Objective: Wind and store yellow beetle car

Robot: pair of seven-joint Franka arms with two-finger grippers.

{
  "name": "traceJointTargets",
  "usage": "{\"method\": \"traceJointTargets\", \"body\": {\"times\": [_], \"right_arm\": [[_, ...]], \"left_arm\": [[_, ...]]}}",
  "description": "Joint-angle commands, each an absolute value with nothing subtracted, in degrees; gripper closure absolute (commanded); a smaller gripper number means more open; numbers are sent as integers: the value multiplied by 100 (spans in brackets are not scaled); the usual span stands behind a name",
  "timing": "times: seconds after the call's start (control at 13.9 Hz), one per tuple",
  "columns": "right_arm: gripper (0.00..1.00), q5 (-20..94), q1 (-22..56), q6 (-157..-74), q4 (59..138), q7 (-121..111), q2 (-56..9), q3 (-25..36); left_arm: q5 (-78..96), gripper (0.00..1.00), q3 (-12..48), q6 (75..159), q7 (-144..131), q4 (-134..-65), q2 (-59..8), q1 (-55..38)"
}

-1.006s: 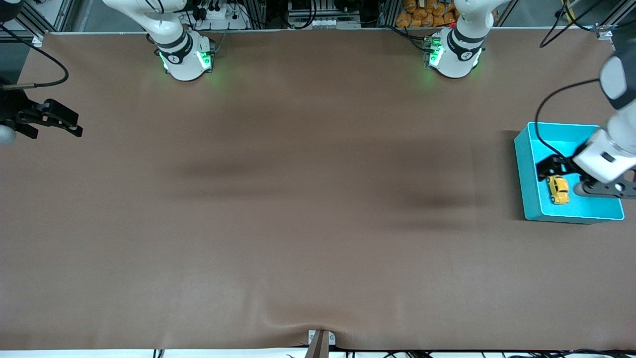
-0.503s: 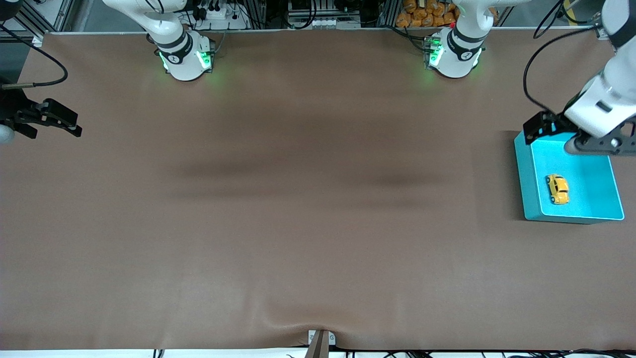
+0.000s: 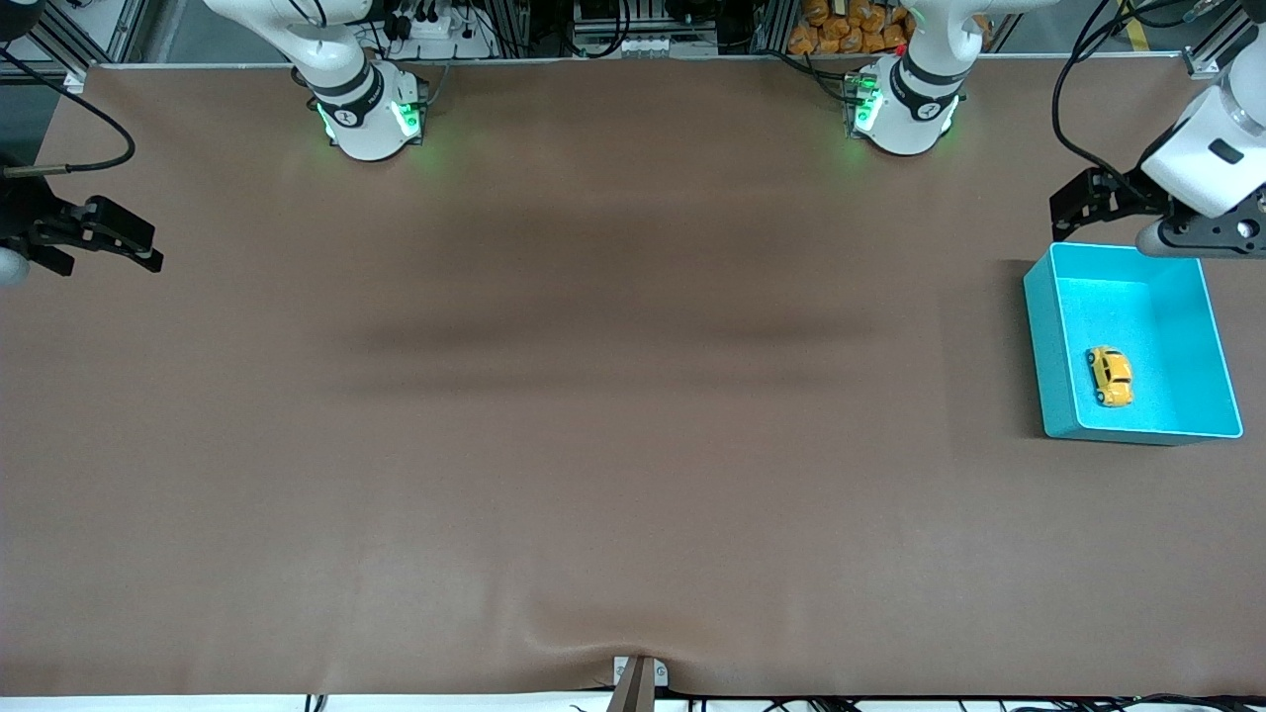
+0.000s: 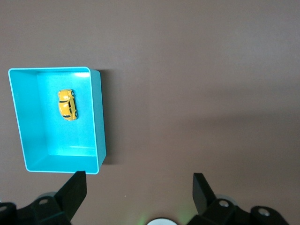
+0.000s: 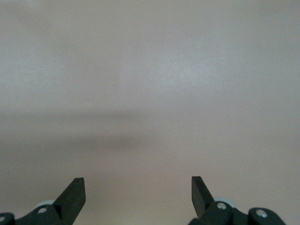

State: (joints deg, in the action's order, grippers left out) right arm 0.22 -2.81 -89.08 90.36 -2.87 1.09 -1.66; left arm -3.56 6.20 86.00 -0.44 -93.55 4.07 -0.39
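I see the left gripper (image 3: 1073, 210) up in the air at the left arm's end of the table, fingers (image 4: 75, 192) spread wide, holding nothing. Right gripper (image 3: 124, 237) waits at the right arm's end, fingers (image 5: 75, 194) also spread apart.

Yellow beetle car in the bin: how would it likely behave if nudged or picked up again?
The yellow beetle car sits on its wheels on the teal bin's flat floor, so a nudge would probably roll it. It looks tiny and rigid, likely light. Its rounded, glossy body may slip between fingertips; the left gripper is open and clear of it.

Yellow beetle car (image 4: 67, 104) in teal bin (image 4: 99, 123)
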Motion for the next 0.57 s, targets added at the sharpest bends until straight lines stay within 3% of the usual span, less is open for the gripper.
{"method": "traceJointTargets", "body": {"times": [0.0,0.5], "right_arm": [[0,-35,-343,-8833,8921,-229,79,-229],[0,-35,-343,-8842,8921,-237,44,-220]], "left_arm": [[-229,0,343,8358,88,-9124,439,-333],[255,0,290,8341,35,-8807,413,-264]]}}
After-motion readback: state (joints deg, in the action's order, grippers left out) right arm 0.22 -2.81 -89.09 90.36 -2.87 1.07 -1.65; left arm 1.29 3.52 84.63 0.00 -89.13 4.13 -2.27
